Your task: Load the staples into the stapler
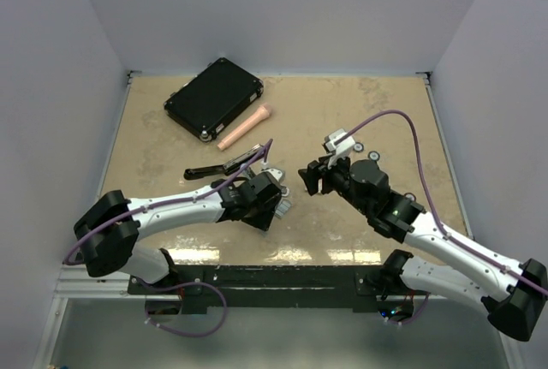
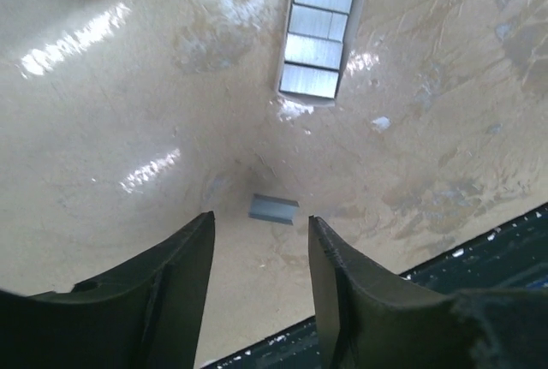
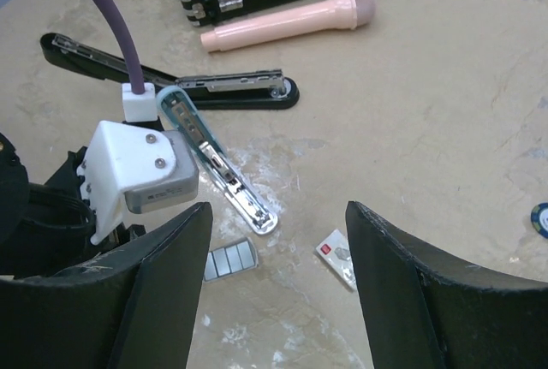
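A small grey staple block (image 2: 274, 209) lies flat on the table just ahead of my left gripper (image 2: 261, 225), which is open and empty, with its fingers either side of the block and short of it. A white tray of several staple strips (image 2: 317, 35) lies beyond it and also shows in the right wrist view (image 3: 229, 260). A teal stapler (image 3: 218, 163) lies open with its chrome magazine bared. A black stapler (image 3: 171, 86) lies open behind it. My right gripper (image 3: 278, 215) is open and empty above the table.
A black case (image 1: 214, 99) and a pink cylinder (image 1: 244, 127) lie at the back left. A small white card with a red mark (image 3: 338, 258) lies near the tray. Small black rings (image 1: 374, 157) lie right of centre. The dark table edge (image 2: 479, 249) is close to my left gripper.
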You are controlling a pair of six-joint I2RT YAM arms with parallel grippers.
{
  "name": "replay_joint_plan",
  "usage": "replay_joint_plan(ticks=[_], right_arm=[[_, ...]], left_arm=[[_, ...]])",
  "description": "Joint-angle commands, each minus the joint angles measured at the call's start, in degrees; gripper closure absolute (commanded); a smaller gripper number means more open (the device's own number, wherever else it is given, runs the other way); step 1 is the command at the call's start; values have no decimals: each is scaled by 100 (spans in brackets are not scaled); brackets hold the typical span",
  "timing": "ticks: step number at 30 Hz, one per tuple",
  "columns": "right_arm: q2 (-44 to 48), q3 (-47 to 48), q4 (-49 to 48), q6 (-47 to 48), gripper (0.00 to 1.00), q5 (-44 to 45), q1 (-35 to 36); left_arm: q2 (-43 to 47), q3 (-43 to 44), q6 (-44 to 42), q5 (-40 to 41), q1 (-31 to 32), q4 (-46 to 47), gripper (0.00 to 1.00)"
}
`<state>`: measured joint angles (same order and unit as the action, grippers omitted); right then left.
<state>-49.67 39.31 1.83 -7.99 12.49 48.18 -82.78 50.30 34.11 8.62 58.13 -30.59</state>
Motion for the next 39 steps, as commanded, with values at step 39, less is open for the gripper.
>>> replay_joint_plan(ticks=[39], right_arm=[[1117,-468,608,-1179,32,-1003,-20]], left_arm=[[799,-1480,6274,1818,1113,633,67]])
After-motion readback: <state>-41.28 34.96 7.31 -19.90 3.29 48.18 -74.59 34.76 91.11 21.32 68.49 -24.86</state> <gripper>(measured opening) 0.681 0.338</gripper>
